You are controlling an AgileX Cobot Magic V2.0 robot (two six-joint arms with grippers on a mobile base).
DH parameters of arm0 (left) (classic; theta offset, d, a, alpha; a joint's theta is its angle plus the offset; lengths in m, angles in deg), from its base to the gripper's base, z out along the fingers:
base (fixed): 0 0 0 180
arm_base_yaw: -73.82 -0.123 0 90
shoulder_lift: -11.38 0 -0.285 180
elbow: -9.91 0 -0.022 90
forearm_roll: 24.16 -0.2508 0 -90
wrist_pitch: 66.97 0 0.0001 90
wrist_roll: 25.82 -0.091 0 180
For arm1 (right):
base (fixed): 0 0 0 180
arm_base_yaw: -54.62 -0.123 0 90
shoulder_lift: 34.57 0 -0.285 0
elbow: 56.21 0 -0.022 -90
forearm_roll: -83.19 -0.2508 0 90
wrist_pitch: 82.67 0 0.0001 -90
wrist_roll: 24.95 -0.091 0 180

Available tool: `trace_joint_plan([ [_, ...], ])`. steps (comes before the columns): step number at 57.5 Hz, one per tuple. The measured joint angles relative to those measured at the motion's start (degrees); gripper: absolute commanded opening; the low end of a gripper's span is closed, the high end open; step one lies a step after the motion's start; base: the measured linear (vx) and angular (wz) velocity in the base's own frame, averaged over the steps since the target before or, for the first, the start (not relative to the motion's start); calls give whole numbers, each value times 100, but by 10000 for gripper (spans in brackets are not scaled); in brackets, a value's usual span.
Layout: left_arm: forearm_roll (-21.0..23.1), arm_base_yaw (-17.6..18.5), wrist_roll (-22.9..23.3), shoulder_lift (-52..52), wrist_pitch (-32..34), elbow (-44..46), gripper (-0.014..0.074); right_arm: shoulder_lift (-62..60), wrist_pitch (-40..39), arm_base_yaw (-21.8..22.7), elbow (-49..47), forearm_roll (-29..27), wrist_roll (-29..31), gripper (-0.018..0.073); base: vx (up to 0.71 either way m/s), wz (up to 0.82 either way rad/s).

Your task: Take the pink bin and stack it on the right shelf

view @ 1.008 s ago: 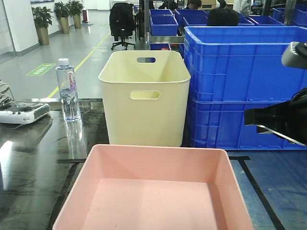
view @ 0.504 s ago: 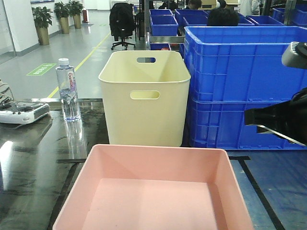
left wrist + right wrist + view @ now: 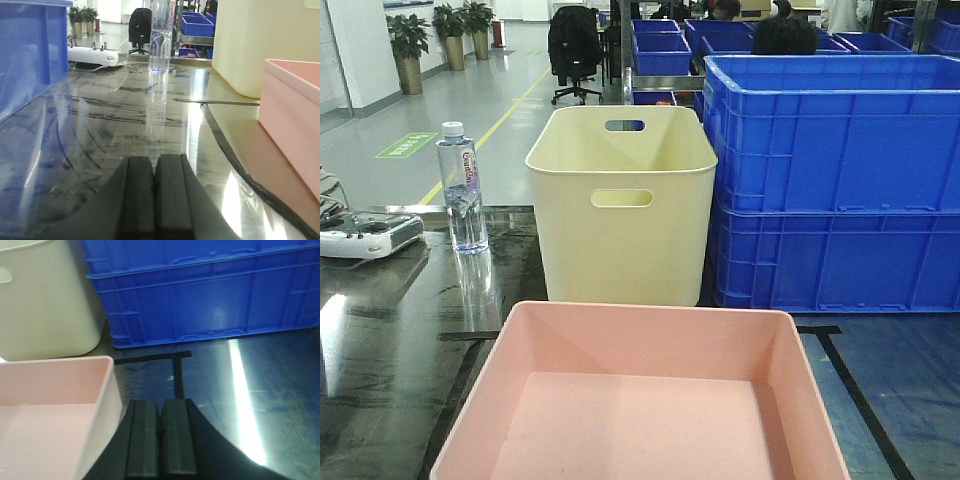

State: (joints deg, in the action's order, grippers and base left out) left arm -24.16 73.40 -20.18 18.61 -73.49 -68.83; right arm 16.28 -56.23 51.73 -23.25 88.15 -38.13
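The pink bin sits empty at the front of the dark glossy table, inside a black tape rectangle. My left gripper is shut with nothing in it, low over the table, and the pink bin's wall lies to its right and apart from it. My right gripper is also shut and empty, just right of the pink bin's corner and close beside it. Neither gripper appears in the front view.
A tall cream bin stands behind the pink bin. Stacked blue crates stand to its right. A water bottle and a white controller are at the back left. Another blue crate is left of my left gripper.
The right arm, visible at the right edge of the front view in both earlier frames, has left that view. The pink bin has not moved.
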Motion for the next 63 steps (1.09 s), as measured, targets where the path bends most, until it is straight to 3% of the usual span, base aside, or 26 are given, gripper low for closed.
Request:
trace_joint_plan([
  [10,0,0,0,0,0,0,-8,-1839,-1499,517,2439,39,97,-11,0,0],
  [25,0,0,3,0,0,0,-8,-4039,-1838,663,4502,39,1089,-11,0,0],
  [33,0,0,3,5,-9,0,-8,-4344,-1794,663,4587,22,1367,-11,0,1],
  [63,0,0,3,5,-3,0,-8,-4250,-1662,663,4587,22,1422,-11,0,0],
])
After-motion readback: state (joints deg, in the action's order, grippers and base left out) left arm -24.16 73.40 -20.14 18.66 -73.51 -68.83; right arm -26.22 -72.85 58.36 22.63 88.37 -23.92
